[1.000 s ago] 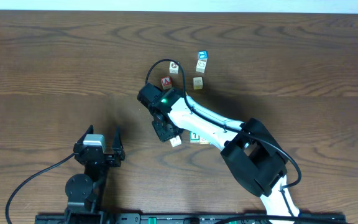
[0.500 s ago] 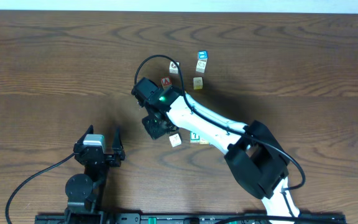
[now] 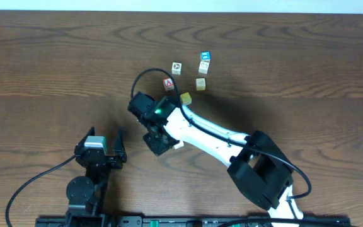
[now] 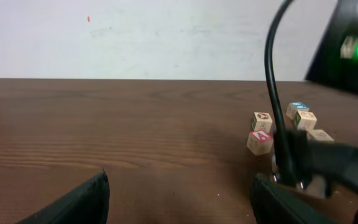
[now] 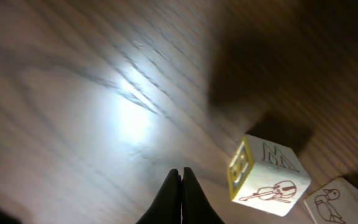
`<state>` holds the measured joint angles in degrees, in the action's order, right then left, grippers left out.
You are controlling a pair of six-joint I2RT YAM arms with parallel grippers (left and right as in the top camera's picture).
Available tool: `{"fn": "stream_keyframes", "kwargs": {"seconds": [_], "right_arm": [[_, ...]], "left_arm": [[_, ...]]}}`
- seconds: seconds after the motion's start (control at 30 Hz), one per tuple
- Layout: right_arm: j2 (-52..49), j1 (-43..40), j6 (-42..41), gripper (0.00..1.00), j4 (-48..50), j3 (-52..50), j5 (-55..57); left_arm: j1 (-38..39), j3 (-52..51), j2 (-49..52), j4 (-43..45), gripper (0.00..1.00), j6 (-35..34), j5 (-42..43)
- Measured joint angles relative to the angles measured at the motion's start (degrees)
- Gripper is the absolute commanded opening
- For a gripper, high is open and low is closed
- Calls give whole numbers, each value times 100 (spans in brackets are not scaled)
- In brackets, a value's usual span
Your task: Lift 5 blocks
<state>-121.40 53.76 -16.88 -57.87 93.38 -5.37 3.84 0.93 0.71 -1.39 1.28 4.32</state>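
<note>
Your blocks are tiny wooden alphabet cubes, most of them loosely clustered on the far middle of the dark wooden table (image 3: 55,57). From overhead you can pick out a cream cube with a dark round mark (image 3: 177,67), a white printed cube (image 3: 203,65), a dull yellow cube (image 3: 201,83) and a second yellowish cube (image 3: 185,98) just beside the right arm's wrist. A red "A" cube (image 3: 167,83) and a blue-topped cube (image 3: 205,56) sit among them.

The right wrist camera shows you two more. A pale cube with a yellow-framed face and a red violin drawing (image 5: 269,177) rests on the wood just right of the fingers. A pale cube with a bird outline (image 5: 334,202) sits just beside it at the frame's corner.

Your right arm (image 3: 213,133) stretches from the near right toward the table's middle. The right gripper (image 3: 158,144) points down on the near side of the cluster, its tips pressed together on nothing.

Your left gripper (image 3: 106,133) sits at the near left, aimed away from you, jaws spread wide and empty, well apart from every cube.
</note>
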Motion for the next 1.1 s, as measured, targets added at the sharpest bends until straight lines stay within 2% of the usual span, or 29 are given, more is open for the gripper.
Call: {"fn": "stream_keyframes", "kwargs": {"seconds": [0.27, 0.6, 1.1], "right_arm": [[4, 0, -9, 1, 560, -822, 162], [26, 0, -396, 1, 778, -844, 772], [26, -7, -614, 1, 1209, -848, 890]], "left_arm": [[0, 0, 0, -2, 73, 0, -2], [0, 0, 0, 0, 73, 0, -2], [0, 0, 0, 0, 73, 0, -2]]}}
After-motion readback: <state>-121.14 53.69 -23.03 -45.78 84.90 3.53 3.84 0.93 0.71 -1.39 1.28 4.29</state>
